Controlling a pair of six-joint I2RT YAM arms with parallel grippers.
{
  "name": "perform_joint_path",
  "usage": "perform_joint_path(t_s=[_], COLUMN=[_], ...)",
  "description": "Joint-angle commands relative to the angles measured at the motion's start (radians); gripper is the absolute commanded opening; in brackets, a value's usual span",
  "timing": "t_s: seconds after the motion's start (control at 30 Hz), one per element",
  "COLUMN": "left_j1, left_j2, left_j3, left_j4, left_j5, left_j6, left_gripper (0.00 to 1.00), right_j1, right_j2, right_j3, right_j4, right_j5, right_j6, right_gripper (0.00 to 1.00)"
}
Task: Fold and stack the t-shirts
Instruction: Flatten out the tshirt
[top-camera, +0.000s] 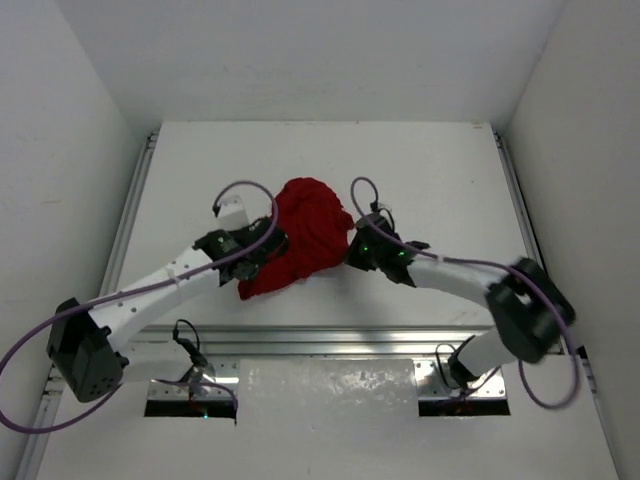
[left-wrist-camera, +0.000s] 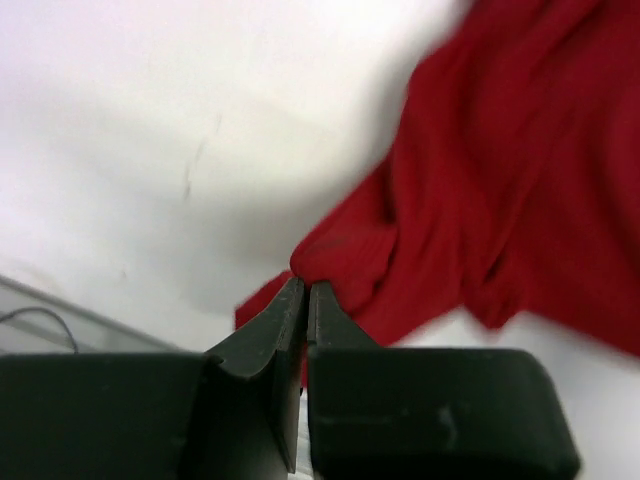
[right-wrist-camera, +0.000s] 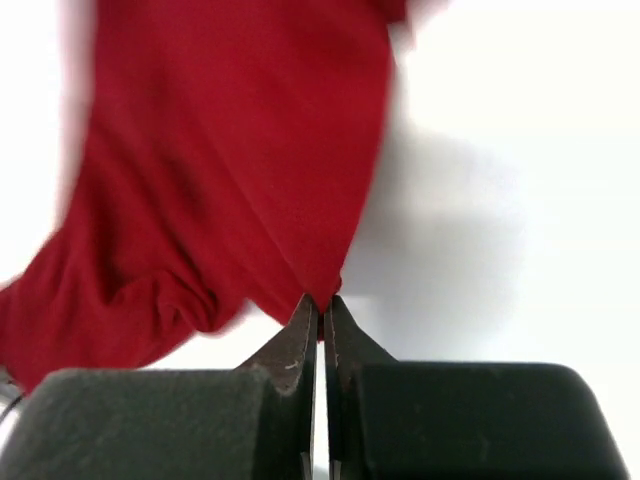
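A dark red t-shirt (top-camera: 305, 232) lies bunched in a heap at the middle of the white table. My left gripper (top-camera: 262, 248) is at the heap's left edge, shut on a pinched fold of the t-shirt (left-wrist-camera: 470, 190); the cloth bulges just past its tips (left-wrist-camera: 306, 288). At the heap's right edge my right gripper (top-camera: 352, 250) is shut on a corner of the t-shirt (right-wrist-camera: 230, 170), the fabric drawn to a point between its tips (right-wrist-camera: 322, 300). Most of the garment's shape is hidden in the folds.
White walls enclose the table (top-camera: 440, 180) on the left, right and back. A metal rail (top-camera: 330, 340) runs along the near edge between the arm bases. Purple cables (top-camera: 245, 190) loop off both wrists.
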Motion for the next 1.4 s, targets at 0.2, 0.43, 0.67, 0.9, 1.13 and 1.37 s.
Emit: perform_joint_path(t_s=[0.2, 0.43, 0.67, 0.9, 1.13, 1.37], left_j1=[0.037, 0.037, 0.035, 0.037, 0.037, 0.035], left_j2=[-0.002, 0.018, -0.016, -0.071, -0.197, -0.240], left_j3=[0.925, 1.200, 1.324, 1.373, 1.217, 1.195], left_j4=[-0.303, -0.277, -0.267, -0.109, 0.091, 0.192], left_j5=[-0.266, -0.174, -0.116, 0.071, 0.232, 0.285], left_j6=[0.184, 0.317, 0.404, 0.524, 0.582, 0.600], left_gripper=[0.00, 0.00, 0.00, 0.00, 0.00, 0.00], right_j1=[-0.041, -0.046, -0.046, -0.046, -0.046, -0.045], right_j2=[-0.653, -0.696, -0.669, -0.637, -0.627, -0.580], right_j3=[0.403, 0.776, 1.100, 1.320, 1.422, 1.532], right_j4=[-0.619, -0.877, -1.044, -1.101, -1.026, -0.936], right_j5=[0.406, 0.498, 0.480, 0.325, 0.194, 0.180], right_j6=[-0.428, -0.595, -0.675, -0.758, -0.832, -0.887], right_gripper=[0.00, 0.00, 0.00, 0.00, 0.00, 0.00])
